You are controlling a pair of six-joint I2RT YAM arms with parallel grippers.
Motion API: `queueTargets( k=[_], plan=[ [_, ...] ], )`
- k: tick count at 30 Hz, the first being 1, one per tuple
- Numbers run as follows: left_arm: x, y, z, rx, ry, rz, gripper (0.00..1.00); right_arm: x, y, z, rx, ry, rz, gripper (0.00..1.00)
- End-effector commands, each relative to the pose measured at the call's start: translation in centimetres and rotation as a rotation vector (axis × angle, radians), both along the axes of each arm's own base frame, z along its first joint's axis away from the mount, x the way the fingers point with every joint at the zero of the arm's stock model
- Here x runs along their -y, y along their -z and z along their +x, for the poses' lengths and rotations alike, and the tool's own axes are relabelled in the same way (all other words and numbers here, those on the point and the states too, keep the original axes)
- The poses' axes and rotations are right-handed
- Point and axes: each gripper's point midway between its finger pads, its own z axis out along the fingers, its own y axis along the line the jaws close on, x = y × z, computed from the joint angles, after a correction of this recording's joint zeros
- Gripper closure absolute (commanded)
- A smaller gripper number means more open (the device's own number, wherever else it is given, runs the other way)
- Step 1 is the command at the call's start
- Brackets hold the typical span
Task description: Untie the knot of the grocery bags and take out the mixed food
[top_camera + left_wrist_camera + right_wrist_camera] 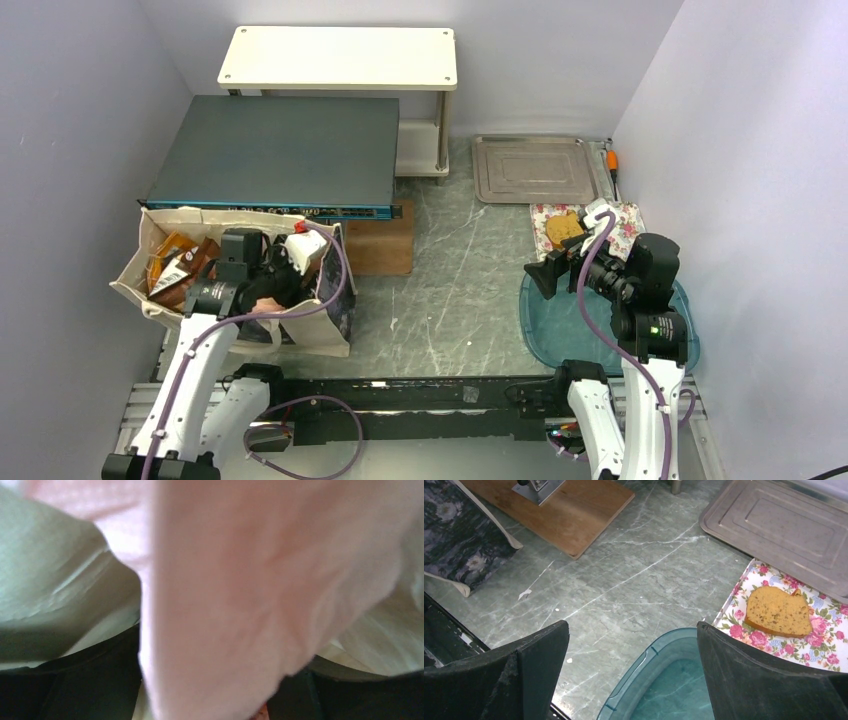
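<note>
**Pink plastic bag, knot not yet found open**

Item: pink plastic bag [225, 605]. Location: inside the tote [140, 255], toward its right half. Thin, see-through film, pressed so close to the left wrist camera that it fills that view as a blur. The knot itself cannot be made out in any view.

Container: tote, beige cloth with dark patterned sides, standing open. Chip bags [175, 265] lie in its left half, not yet taken out.

Left gripper [272, 275]: down in the mouth of the tote, over the pink film. Its jaws are still apart, not yet pinching the plastic; whether they are closing cannot be told.

Right gripper [633, 630]: well to the right of the tote, jaws wide apart with nothing between them, above the near rim of a blue-green tray [535, 335]. Beyond it, farther from the tote, a bread slice [778, 611] on a flowered plate [824, 645].

Step in hand, by judgement: the untying, early in the task.

Next move calls for: finding the twisted handle ends, pinching one strand only, and drawing it loose without tearing the film. The idle right gripper could steady the bag.
</note>
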Motion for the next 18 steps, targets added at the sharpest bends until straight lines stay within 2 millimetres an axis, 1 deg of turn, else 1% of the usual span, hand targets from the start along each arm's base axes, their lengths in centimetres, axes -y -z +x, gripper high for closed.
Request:
queueTargets(
  k=[1,2,4,5,6,8,10,11,14,18],
  plan=[
    [0.1,-0.4,1.8,0.067,-0.020,-0.012,0.31,0.0,-0.1,0.3,0.022,-0.015,-0.012,0.00],
    [0.5,-0.7,1.4,0.065,-0.007,-0.030,0.44,0.0,-0.2,0.3,0.025,-0.012,-0.016,0.00],
    [1.2,-2.0,0.3,0.074,0.032,-0.065,0.72,0.1,-0.2,0.2,0.030,-0.012,-0.022,0.00],
    [1.5,-3.0,-0.3,0.093,0.047,-0.082,0.91,0.1,-0.1,0.2,0.030,-0.013,-0.023,0.00],
    [1.6,-4.0,-0.8,0.120,0.051,-0.095,1.00,0.1,-0.1,0.2,0.033,-0.011,-0.024,0.00],
    [1.7,-6.2,-1.8,0.179,0.052,-0.112,1.00,0.1,0.0,0.1,0.034,-0.013,-0.021,0.00],
    [1.3,-8.5,-2.4,0.244,0.022,-0.115,1.00,-0.1,0.1,0.1,0.032,-0.016,-0.011,0.00],
    [1.1,-10.1,-2.9,0.286,0.013,-0.121,1.00,-0.1,0.2,0.1,0.028,-0.018,-0.006,0.00],
    [1.0,-13.2,-3.9,0.330,-0.019,-0.156,1.00,-0.4,0.4,0.2,0.019,-0.028,0.010,0.00],
    [0.8,-17.0,-4.4,0.393,-0.057,-0.199,1.00,-0.5,0.4,0.4,0.018,-0.032,0.016,0.00]
  ],
)
